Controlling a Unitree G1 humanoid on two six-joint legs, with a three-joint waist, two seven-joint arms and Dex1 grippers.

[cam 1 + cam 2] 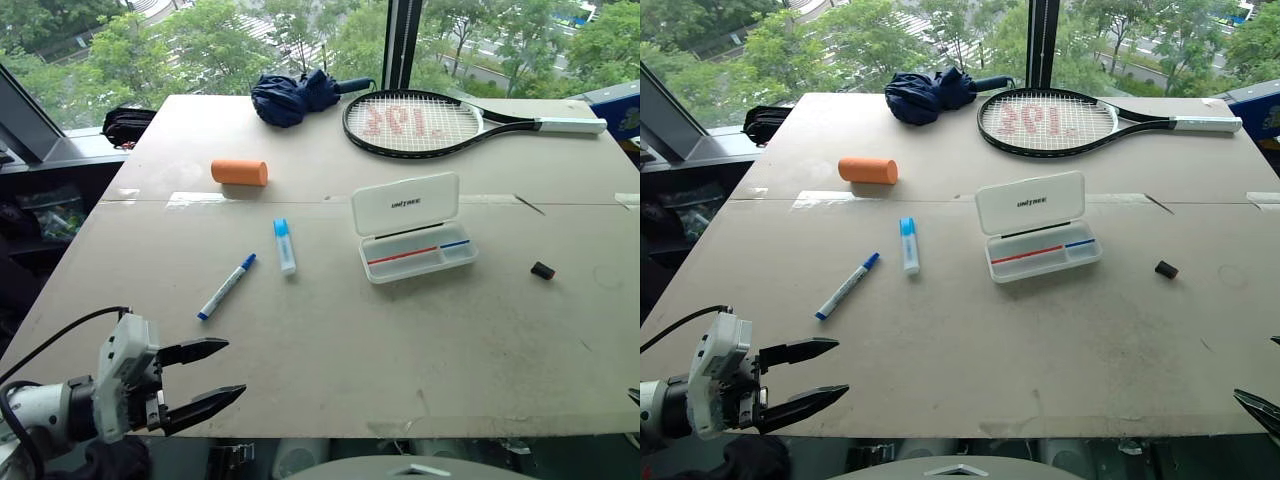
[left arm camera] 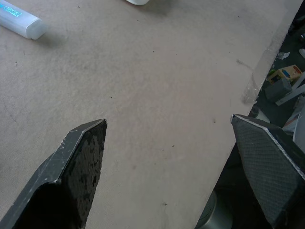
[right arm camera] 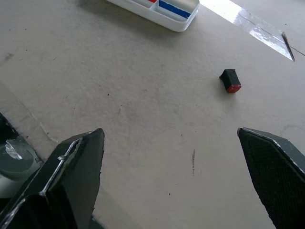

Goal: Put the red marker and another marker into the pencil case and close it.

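Note:
The pencil case lies open mid-table, its white lid propped up behind a translucent tray with a red-and-blue stripe. To its left are a white pen with a blue cap and a slim blue marker. A short black piece with a red end rests to the right of the case; I cannot tell if it is the red marker. My left gripper hangs open over the near left edge, holding nothing. My right gripper is open above the near right part of the table, well short of the black piece.
An orange cylinder lies at the back left. At the far edge by the window are a folded navy umbrella and a tennis racket. A taped seam crosses the table behind the case.

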